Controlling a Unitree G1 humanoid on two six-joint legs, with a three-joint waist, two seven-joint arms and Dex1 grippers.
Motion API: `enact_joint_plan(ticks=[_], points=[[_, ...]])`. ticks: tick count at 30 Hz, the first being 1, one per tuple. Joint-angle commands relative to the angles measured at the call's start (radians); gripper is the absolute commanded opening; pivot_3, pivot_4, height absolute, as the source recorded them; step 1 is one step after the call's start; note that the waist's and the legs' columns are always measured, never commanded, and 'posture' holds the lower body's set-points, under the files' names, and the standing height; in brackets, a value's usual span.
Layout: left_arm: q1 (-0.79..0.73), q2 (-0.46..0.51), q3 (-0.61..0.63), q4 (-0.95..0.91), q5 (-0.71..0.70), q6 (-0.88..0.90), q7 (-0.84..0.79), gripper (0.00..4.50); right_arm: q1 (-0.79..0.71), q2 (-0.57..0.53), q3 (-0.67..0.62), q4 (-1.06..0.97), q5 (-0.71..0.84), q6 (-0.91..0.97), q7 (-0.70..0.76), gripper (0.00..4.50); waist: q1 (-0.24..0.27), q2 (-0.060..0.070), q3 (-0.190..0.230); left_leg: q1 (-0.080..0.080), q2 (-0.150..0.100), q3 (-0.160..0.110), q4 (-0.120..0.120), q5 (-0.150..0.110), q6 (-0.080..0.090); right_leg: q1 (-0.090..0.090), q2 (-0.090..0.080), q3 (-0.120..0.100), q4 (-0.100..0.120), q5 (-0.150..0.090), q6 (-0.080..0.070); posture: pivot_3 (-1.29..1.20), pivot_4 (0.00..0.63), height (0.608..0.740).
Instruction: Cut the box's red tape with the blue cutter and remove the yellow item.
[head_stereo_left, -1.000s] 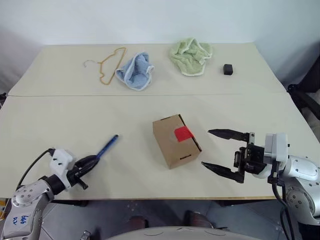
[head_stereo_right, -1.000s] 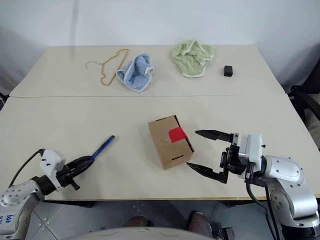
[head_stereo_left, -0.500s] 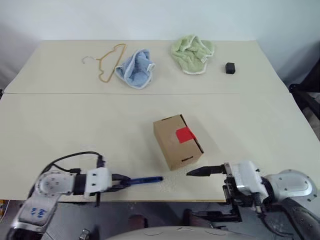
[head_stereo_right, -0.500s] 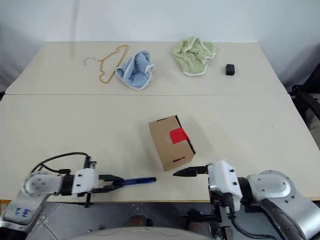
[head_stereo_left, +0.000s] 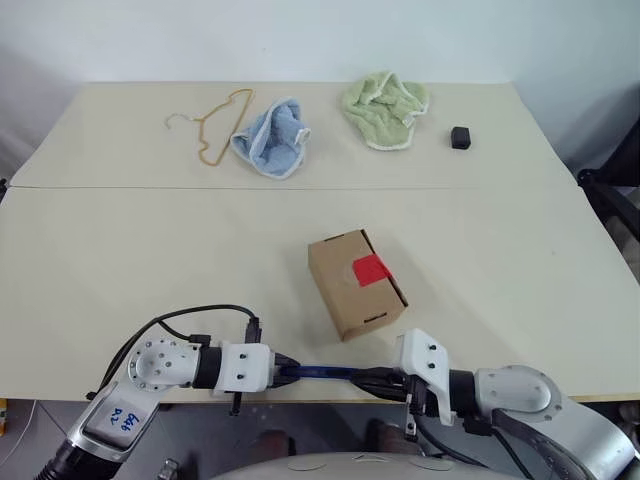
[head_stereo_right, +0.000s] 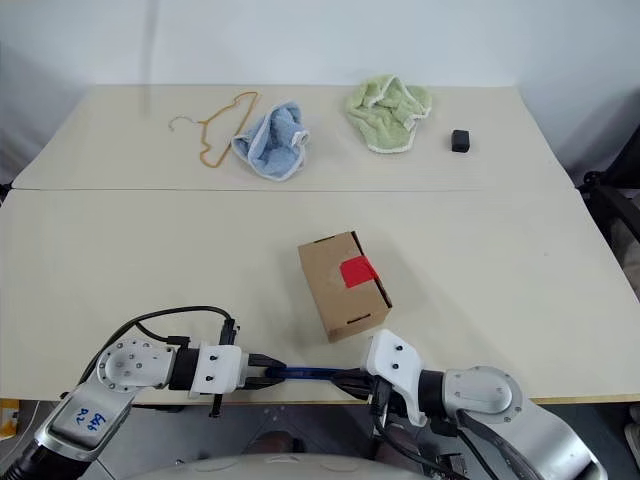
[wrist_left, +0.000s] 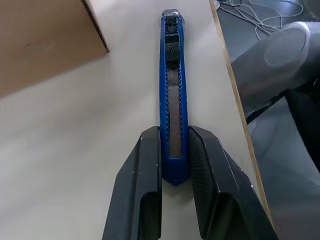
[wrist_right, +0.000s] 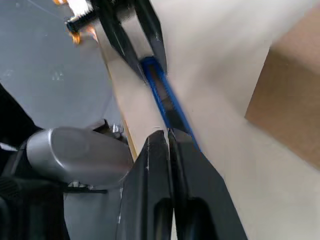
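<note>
Gripping the slim dark blue pen-shaped cutter (wrist_left: 173, 100) by its tail, your left gripper (wrist_left: 174, 165) holds it level along the near edge of the tabletop (head_stereo_left: 120, 260) — your right gripper (wrist_right: 167, 137), fingers pressed together, meets its far tip. Just beyond sits the small brown cardboard box (head_stereo_left: 350, 290), closed, red tape patch (head_stereo_left: 369, 269) on top.

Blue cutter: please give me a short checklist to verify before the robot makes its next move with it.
1. Left gripper clamps the blue cutter: ok.
2. Right gripper shut at the cutter's far end: ok; real hold on it: cannot tell.
3. Blade extended: cannot tell.
4. Red tape uncut, facing up on the box: ok.
5. Box flaps closed, nothing lying on it: ok.
6. Cutter apart from the box: ok.
</note>
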Motion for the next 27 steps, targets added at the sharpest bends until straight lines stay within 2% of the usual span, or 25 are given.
enact_joint_plan(ticks=[1,9,17,27], points=[[-0.002,0.002,-0.046,0.014,0.037,0.035,0.004,0.43,0.012,0.007,0.02,0.032,-0.036,-0.055,0.025,0.02,-0.001,0.0,0.0,0.0,0.0,0.0,0.0,0.0,0.0,0.0,0.0,0.0,0.0,0.0,0.0,0.0,0.15,0.74],[0.009,0.008,-0.059,-0.009,0.034,0.052,0.012,0.43,-0.01,0.07,0.047,0.089,-0.066,-0.076,0.03,0.02,-0.003,0.0,0.0,0.0,0.0,0.0,0.001,0.0,0.0,0.0,0.0,0.0,0.001,0.0,0.0,0.0,0.15,0.74],[0.024,0.009,-0.063,-0.012,0.037,0.06,0.026,0.43,0.043,0.064,-0.023,0.129,-0.06,-0.166,0.098,0.02,-0.003,0.0,0.0,0.0,0.0,0.0,0.001,0.0,0.0,0.0,0.0,0.0,0.001,0.0,0.0,0.0,0.15,0.74],[-0.002,0.008,-0.075,0.014,0.043,0.056,0.048,0.43,-0.094,0.105,-0.024,0.224,-0.059,-0.135,0.124,0.02,-0.006,0.0,0.0,0.0,0.001,-0.001,0.006,0.0,0.0,0.001,0.0,0.0,0.005,0.0,0.0,0.0,0.15,0.74]])
